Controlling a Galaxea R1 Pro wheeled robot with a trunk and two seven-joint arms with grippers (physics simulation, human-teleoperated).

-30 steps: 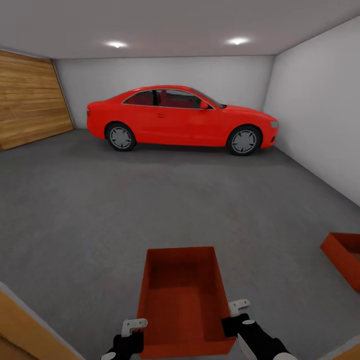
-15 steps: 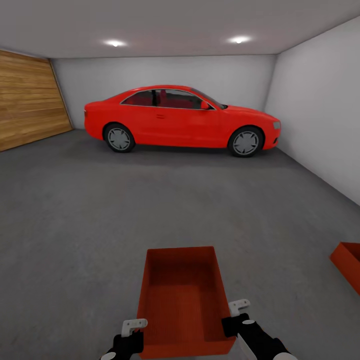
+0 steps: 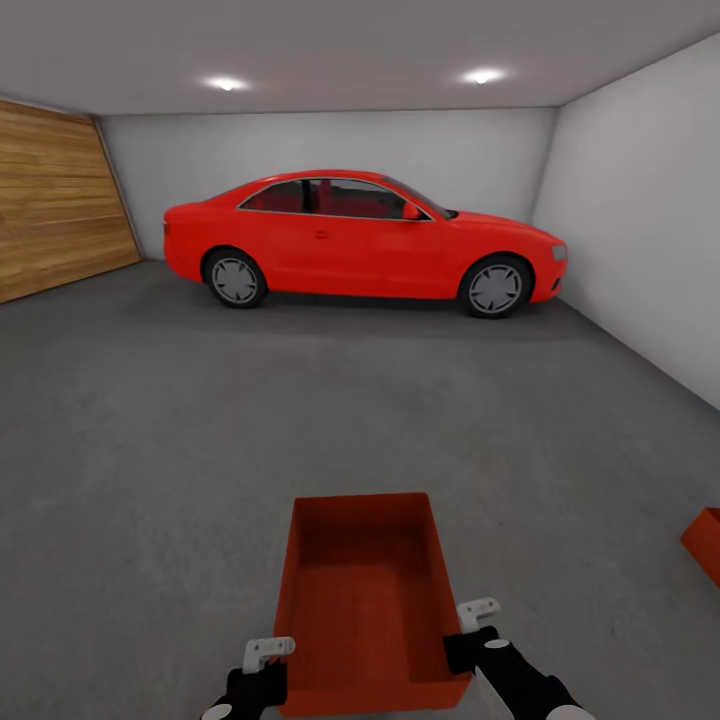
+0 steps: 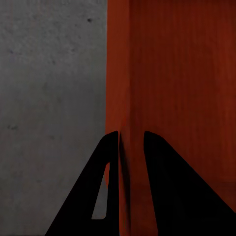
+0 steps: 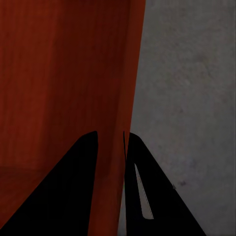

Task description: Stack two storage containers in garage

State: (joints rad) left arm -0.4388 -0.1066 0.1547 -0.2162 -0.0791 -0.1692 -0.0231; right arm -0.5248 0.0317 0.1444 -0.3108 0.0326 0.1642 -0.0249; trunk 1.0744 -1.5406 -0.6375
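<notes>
I hold an orange-red open-topped storage container (image 3: 365, 590) in front of me, above the dark grey garage floor (image 3: 180, 450). My left gripper (image 3: 262, 668) is shut on its left wall (image 4: 120, 98), and my right gripper (image 3: 470, 630) is shut on its right wall (image 5: 130, 73). In each wrist view the dark fingers (image 4: 110, 162) (image 5: 135, 162) pinch a thin wall edge. A second storage container (image 3: 706, 542) rests on the floor at the right edge, mostly cut off.
A red car (image 3: 360, 238) is parked across the back of the garage. Wooden panel doors (image 3: 55, 205) line the left side, and pale grey walls (image 3: 650, 220) close off the right and back. Open concrete lies between me and the car.
The view has advanced: the second container slid toward the right edge and the door frame at the bottom left left the picture. The held container stays fixed between both grippers.
</notes>
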